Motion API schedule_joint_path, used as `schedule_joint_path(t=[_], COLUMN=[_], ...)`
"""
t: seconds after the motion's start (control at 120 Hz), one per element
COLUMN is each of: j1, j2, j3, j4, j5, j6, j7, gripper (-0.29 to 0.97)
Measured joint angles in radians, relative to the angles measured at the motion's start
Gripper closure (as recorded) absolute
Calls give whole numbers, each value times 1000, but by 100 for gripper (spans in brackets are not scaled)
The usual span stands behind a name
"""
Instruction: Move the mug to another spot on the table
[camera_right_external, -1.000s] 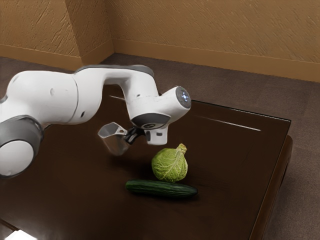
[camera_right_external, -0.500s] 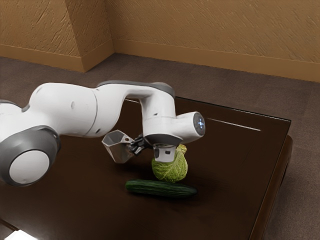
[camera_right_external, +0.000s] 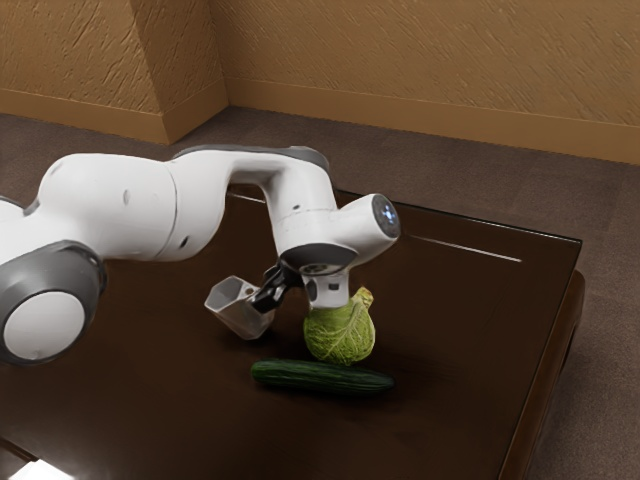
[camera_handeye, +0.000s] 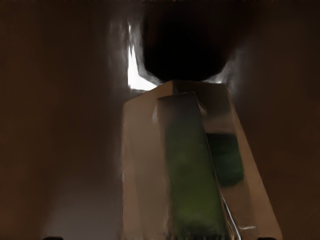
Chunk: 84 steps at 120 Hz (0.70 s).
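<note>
The claw (camera_right_external: 268, 294) has let go of the grey faceted mug (camera_right_external: 238, 306), its black fingers standing wide apart beside it. The mug is tilted, free of the claw, with the dark surface (camera_right_external: 450, 300) below; whether its base is touching cannot be told. In the wrist view the mug (camera_handeye: 145, 165) is directly under the claw, its shiny facets mirroring green. Just beside the claw, toward the exterior view's right, a cabbage (camera_right_external: 341, 332) is sitting. Slightly farther from the claw, a cucumber (camera_right_external: 322, 376) is lying flat, close against the cabbage. Well beyond the claw, a brown floor (camera_right_external: 500, 170) is meeting a tan wall (camera_right_external: 400, 50).
</note>
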Motion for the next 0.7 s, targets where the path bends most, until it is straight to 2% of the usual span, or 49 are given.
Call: schedule_joint_path(t=[0.1, 0.183, 0.242, 0.333, 0.475, 0.567, 0.7], j1=[23, 47, 89, 146, 262, 293, 293], j2=[-74, -199, -263, -329, -394, -410, -422], j3=[4, 5, 9, 43, 82, 82, 82], j4=[-4, -19, 21, 102, 140, 140, 135], j5=[-121, -229, -327, -440, -599, -662, -706], j6=[33, 50, 60, 83, 104, 78, 49], j7=[15, 35, 54, 75, -13, -83, -177], gripper=[12, 9, 7, 5, 4, 3, 3])
